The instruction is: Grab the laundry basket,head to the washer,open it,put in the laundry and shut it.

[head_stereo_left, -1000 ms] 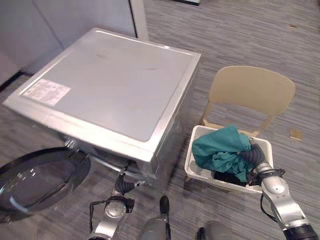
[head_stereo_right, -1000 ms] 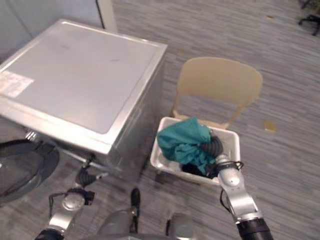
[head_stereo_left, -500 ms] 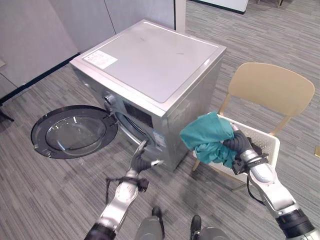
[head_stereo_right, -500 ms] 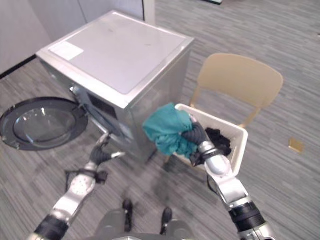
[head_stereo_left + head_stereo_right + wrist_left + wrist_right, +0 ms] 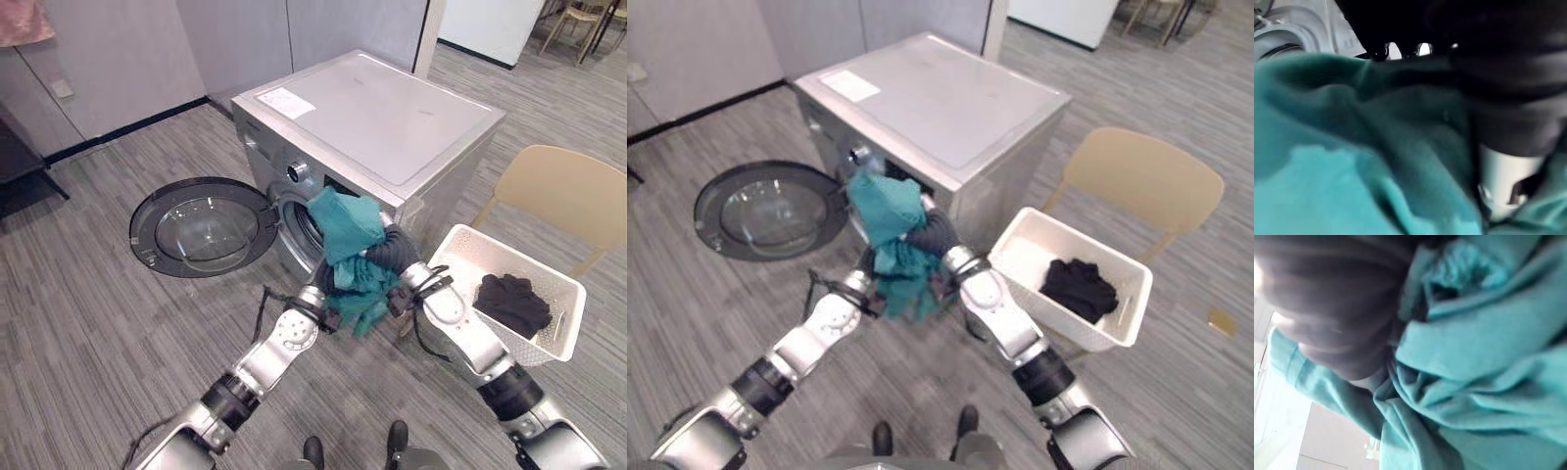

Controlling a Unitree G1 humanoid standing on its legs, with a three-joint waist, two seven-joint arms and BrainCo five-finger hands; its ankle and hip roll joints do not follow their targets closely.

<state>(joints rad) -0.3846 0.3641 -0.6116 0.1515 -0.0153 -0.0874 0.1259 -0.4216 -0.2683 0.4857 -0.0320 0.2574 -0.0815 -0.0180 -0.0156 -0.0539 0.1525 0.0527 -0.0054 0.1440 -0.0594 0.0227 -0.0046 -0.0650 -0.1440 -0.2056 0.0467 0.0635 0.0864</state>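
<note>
A bundle of teal cloth (image 5: pixel 348 245) hangs in front of the silver washer's (image 5: pixel 382 113) round opening (image 5: pixel 306 217). My right hand (image 5: pixel 394 253) is shut on the cloth from its right side. My left hand (image 5: pixel 315 302) reaches up under the cloth's lower edge, and the cloth hides its fingers. The washer's round glass door (image 5: pixel 201 223) stands swung wide open to the left. The white laundry basket (image 5: pixel 549 338) sits to the right of the washer with a black garment (image 5: pixel 509 299) inside. Both wrist views show teal cloth (image 5: pixel 1484 367) pressed close to the hands.
A tan chair (image 5: pixel 563 196) stands behind the basket. Grey cabinet fronts (image 5: pixel 235 39) line the wall behind the washer. Striped grey carpet (image 5: pixel 88 313) lies open to the left and in front of the door.
The views have swung toward the washer's front. My right hand has carried the teal cloth from the basket across to the washer's opening. My left hand has risen to meet the cloth.
</note>
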